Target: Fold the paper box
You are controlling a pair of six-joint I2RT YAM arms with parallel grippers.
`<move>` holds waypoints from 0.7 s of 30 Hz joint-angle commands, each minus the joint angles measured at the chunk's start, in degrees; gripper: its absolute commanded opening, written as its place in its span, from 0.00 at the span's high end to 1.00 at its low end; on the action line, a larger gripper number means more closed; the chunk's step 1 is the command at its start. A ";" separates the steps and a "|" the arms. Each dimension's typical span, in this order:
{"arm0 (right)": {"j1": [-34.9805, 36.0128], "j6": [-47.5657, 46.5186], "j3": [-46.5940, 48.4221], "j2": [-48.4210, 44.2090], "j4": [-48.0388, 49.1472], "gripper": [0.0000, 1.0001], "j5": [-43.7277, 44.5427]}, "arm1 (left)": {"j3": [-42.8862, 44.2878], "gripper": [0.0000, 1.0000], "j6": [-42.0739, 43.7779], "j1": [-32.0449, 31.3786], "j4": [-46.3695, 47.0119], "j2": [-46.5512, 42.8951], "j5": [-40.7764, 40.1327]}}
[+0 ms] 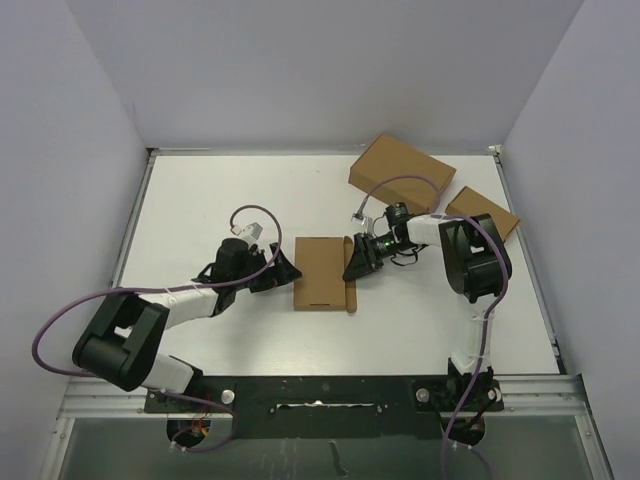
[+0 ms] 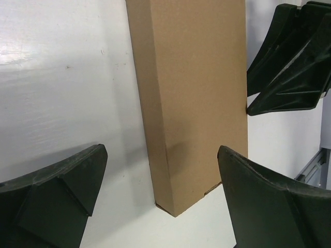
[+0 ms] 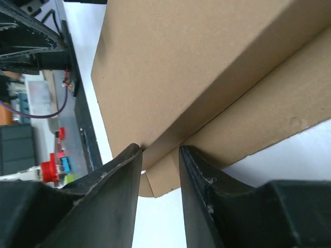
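Note:
The paper box lies flat in the middle of the table with its lid down and a side flap sticking out on its right. My left gripper is open and empty just left of the box; in the left wrist view the box's near corner sits between my open fingers. My right gripper rests at the box's right edge. In the right wrist view its fingertips are a narrow gap apart, against the lid edge over the flap, with nothing pinched between them.
The largest brown box lies at the back right and the smallest brown box beside the right arm. The right gripper also shows in the left wrist view. White walls surround the table.

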 commanded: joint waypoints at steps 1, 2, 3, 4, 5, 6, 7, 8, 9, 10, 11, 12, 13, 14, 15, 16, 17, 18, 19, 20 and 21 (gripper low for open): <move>-1.79 1.09 1.54 1.46 0.45 0.67 -3.12 | 0.18 0.10 -2.74 0.34 5.72 2.01 1.80; -2.04 1.22 1.45 1.65 0.50 0.68 -3.26 | 0.14 0.10 -3.14 0.27 6.10 2.32 1.94; -2.32 1.33 1.38 1.85 0.51 0.68 -3.28 | 0.06 0.09 -3.58 0.33 6.63 2.52 2.07; -2.56 1.53 1.32 1.92 0.53 0.69 -3.40 | -0.07 0.08 -4.00 0.34 7.25 2.74 2.26; -2.76 1.61 1.28 2.04 0.51 0.70 -3.45 | -0.12 0.08 -4.39 0.34 7.66 2.92 2.38; -2.96 1.55 1.28 2.05 0.51 0.70 -3.53 | -0.19 0.08 -4.76 0.34 8.09 3.23 2.62; -3.12 1.54 1.27 1.95 0.50 0.70 -3.44 | -0.30 0.08 -5.07 0.28 8.56 3.50 2.97; -3.10 1.54 1.27 1.93 0.49 0.70 -3.26 | -0.35 0.08 -5.58 0.25 9.16 3.84 3.10; -3.16 1.59 1.23 1.98 0.51 0.71 -3.06 | -0.49 0.08 -6.07 0.26 9.86 4.23 3.40; -3.24 1.62 1.19 2.10 0.51 0.72 -2.97 | -0.52 0.08 -6.60 0.25 10.55 4.60 3.68; -3.32 1.70 1.14 2.14 0.51 0.73 -2.86 | -0.64 0.08 -7.15 0.25 11.33 5.16 3.94; -3.43 1.77 1.12 2.23 0.51 0.73 -2.91 | -0.70 0.08 -7.62 0.20 12.02 5.62 4.16; -3.49 1.83 1.10 2.31 0.47 0.74 -2.97 | -0.74 0.08 -8.12 0.12 12.47 6.15 4.34; -3.49 1.81 1.18 2.22 0.43 0.74 -3.36 | -0.62 0.08 -8.56 0.11 12.54 6.62 4.32; -3.60 1.91 1.19 1.99 0.65 0.73 -4.19 | -0.45 0.08 -8.79 0.04 12.48 7.04 4.33; -3.63 2.13 1.19 1.82 1.06 0.72 -5.41 | -0.28 0.09 -8.80 -0.13 12.42 7.36 4.30; -3.57 2.52 1.14 1.47 1.69 0.70 -6.82 | -0.11 0.09 -8.77 -0.29 12.31 7.63 4.17; -3.51 3.03 0.91 0.92 2.37 0.67 -7.68 | 0.07 0.09 -8.75 -0.50 12.10 7.79 3.93; -3.40 3.52 0.66 0.47 3.18 0.64 -8.17 | 0.30 0.09 -8.59 -0.77 11.80 7.92 3.62; -3.20 3.85 0.44 0.02 3.80 0.62 -8.67 | 0.50 0.09 -8.41 -1.00 11.45 8.02 3.33; -3.08 4.27 0.32 -0.23 4.26 0.60 -9.05 | 0.83 0.09 -8.18 -1.25 11.00 8.06 3.06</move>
